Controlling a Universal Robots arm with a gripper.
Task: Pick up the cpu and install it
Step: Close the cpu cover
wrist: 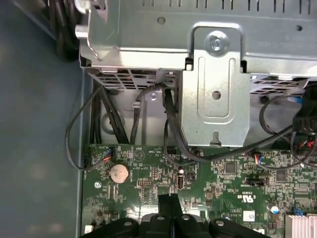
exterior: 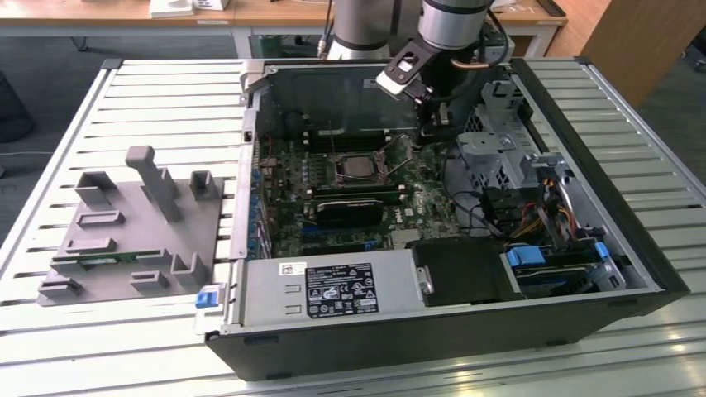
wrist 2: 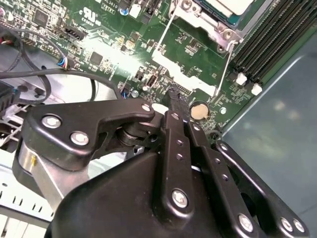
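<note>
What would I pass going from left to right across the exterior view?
grey plastic rack → cpu sitting in the motherboard socket → gripper → blue tab by the drive bays

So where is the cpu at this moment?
In the exterior view the cpu lies in its socket on the green board inside the open case, a little to that view's left of the gripper.
</note>
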